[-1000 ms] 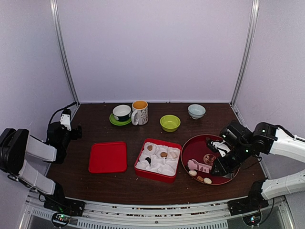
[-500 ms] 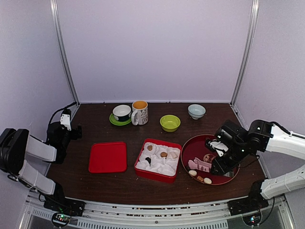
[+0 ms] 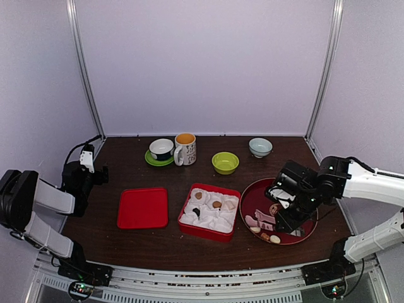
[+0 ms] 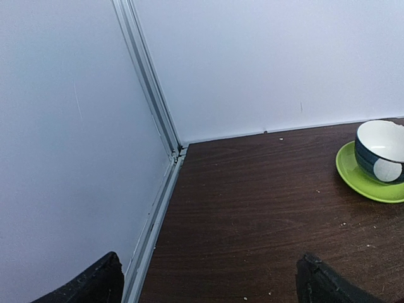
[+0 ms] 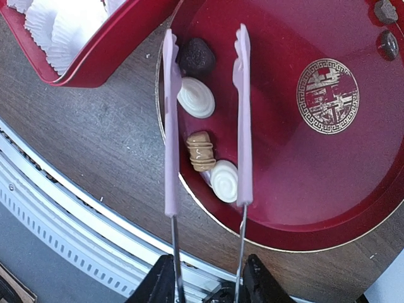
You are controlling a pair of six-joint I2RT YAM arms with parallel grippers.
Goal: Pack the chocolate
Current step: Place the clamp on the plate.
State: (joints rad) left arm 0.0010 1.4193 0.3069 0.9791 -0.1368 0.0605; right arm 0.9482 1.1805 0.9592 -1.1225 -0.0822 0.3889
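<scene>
Slid right gripper, clamped on tongs, leftward over plate; spread tongs astride chocolate for pick; kept left gripper apart.

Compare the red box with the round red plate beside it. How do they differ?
The box is rectangular with raised walls; the plate is round and shallow. The box is lined with white paper cups; the plate is unlined, with a gold emblem. The box's chocolates sit in cups; the plate's lie loose. Both are red.
</scene>
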